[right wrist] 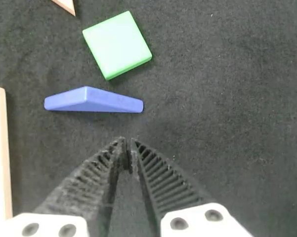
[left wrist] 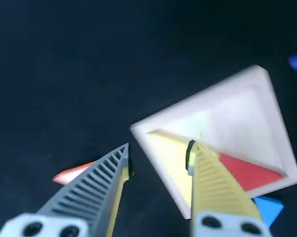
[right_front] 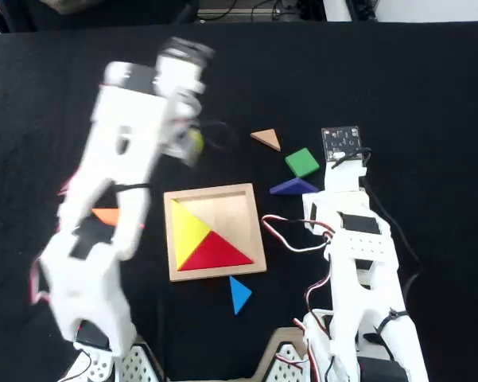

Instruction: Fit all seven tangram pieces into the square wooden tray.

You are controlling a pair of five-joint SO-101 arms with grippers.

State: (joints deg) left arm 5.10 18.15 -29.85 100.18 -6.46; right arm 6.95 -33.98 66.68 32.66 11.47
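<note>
Nearest, a blue triangle (right_front: 239, 294) lies flat on the black table (right_front: 429, 95), just off the near edge of the square wooden tray (right_front: 215, 191) and apart from it. The tray holds two pieces. A yellow triangle (right_front: 187, 231) fills its left side and a red triangle (right_front: 216, 253) fills its near side, the two meeting along a diagonal. The far right part of the tray floor is bare wood.

Left of the tray, an orange piece (right_front: 106, 216) lies on the table, partly hidden under the left arm. The left gripper (left wrist: 158, 148) hangs above the table by a corner of the tray. Its fingers are partly open with nothing between them.

Right of the tray, the right gripper (right wrist: 126, 145) sits low over the cloth with its fingertips pressed together, gripping nothing. Just beyond its tips lies a dark blue piece (right wrist: 91, 100), near the tray's far right corner. A green square (right_front: 302, 161) lies a little farther off, close to the dark blue piece but not touching it. Farthest out is a tan triangle (right_front: 266, 139), beyond the tray's far edge.
</note>
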